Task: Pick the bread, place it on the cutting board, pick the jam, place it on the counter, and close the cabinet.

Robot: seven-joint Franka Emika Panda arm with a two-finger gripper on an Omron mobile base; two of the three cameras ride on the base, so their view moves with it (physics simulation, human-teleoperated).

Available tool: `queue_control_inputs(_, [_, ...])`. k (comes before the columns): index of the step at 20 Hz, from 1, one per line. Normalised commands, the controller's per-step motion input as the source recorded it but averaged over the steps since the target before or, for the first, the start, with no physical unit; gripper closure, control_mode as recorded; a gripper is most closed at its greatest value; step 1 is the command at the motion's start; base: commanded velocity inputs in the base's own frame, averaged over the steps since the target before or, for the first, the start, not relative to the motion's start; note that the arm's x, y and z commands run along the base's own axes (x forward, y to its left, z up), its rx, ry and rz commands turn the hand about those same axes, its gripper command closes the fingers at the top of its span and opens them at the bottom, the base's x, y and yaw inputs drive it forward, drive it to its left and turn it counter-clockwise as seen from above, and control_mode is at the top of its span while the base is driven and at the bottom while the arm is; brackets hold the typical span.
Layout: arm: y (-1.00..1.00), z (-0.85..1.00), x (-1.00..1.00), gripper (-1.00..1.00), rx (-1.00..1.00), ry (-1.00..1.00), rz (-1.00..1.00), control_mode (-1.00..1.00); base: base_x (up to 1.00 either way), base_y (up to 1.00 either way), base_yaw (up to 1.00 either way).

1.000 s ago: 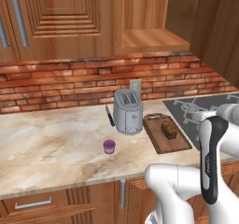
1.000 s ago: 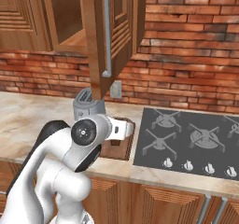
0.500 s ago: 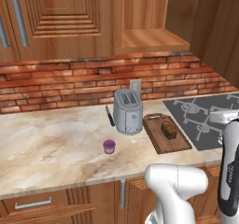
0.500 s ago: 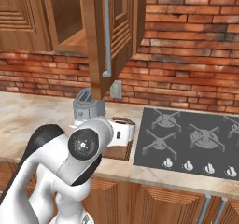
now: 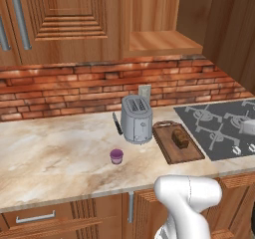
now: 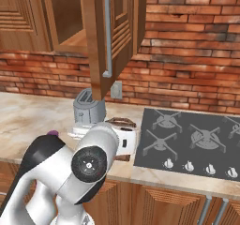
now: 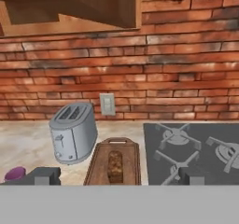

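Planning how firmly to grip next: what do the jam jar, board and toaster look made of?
Jam jar: glossy purple, glass or plastic, can't tell which. Board: dark brown wood by its grain, matte, with a raised rim. Toaster: grey brushed metal by its soft sheen.

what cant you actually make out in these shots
- Jam: right base view, the arm's dark link covers all but its top.
- Cutting board: right base view, mostly behind the white arm; the bread on it is hidden there.
- Claw: hand view, only the fingertips show.
- Cabinet interior: left base view, upper back unseen.
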Motion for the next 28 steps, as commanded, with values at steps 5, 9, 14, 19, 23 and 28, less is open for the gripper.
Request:
queue_control_inputs(5, [-0.39,0.14,0.0,-1.0,0.0,-0.08,0.0,-1.0,0.0,0.0,0.0])
queue_control_inputs(9, [-0.44,0.13,0.0,-1.0,0.0,-0.05,0.03,-1.0,0.0,0.0,0.0])
queue_control_inputs(14, [-0.39,0.19,0.01,-1.0,0.03,-0.04,0.05,-1.0,0.0,0.0,0.0])
queue_control_inputs(19, [-0.29,0.28,0.1,-1.0,0.05,-0.01,0.06,-1.0,0.0,0.0,0.0])
queue_control_inputs(23, [-0.21,0.34,0.02,-1.0,0.06,-0.04,0.08,-1.0,0.0,0.0,0.0])
queue_control_inputs(28, [-0.18,0.33,0.0,-1.0,0.04,-0.12,0.09,-1.0,0.0,0.0,0.0])
